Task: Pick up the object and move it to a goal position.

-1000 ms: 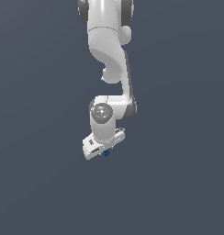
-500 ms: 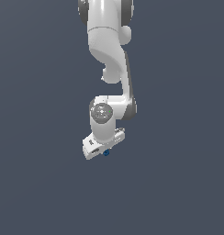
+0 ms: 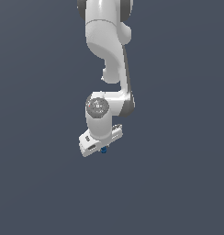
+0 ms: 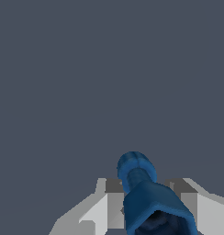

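We see the small glossy dark-blue lumpy object (image 4: 148, 202) clamped between the white hand's (image 4: 150, 204) two fingers (image 4: 107, 204), its long axis running out past their tips. Plain grey-blue ground fills both views. From the exterior view only a blue speck (image 3: 103, 150) shows under the hand (image 3: 101, 146).

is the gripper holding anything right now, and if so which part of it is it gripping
Yes. The gripper holds the dark-blue object between its fingers, clamped on the wider body; the narrower rounded end sticks out beyond the fingertips.
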